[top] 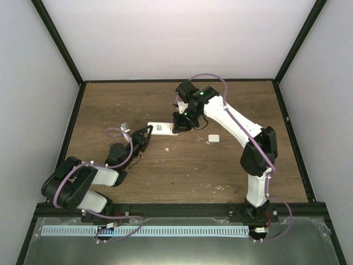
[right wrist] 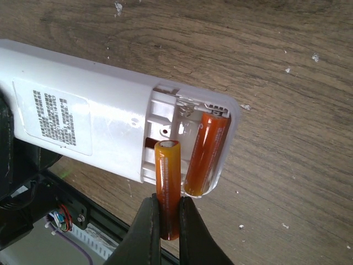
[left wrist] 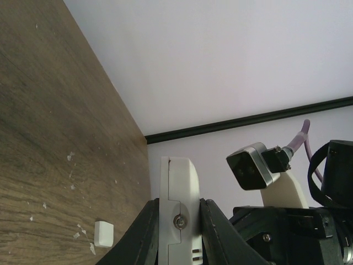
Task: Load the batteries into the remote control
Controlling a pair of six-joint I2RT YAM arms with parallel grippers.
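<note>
Remote control (right wrist: 94,116) is near mid-table (top: 165,171), clamped edge-on between the left gripper's (left wrist: 177,212) closed fingers. Its back faces up, its long axis runs left-right, and the open battery bay end points toward the right arm. Battery 1 (right wrist: 207,154) lies seated crosswise in the bay; the right gripper (right wrist: 168,212) pinches battery 2 (right wrist: 167,176) by 1 end, free end at the empty slot. The print on the back label (right wrist: 55,118) is unreadable.

Lighting's pretty soft and even overall, no harsh shadows, just faint ones on the table (top: 182,165). The white walls (top: 182,38) look a bit washed out in the top view. The right wrist shot is sharp, with small glossy highlights on the batteries (right wrist: 207,154) and the remote control (right wrist: 99,121). The left wrist view goes soft on the wood nearest the lens.
</note>
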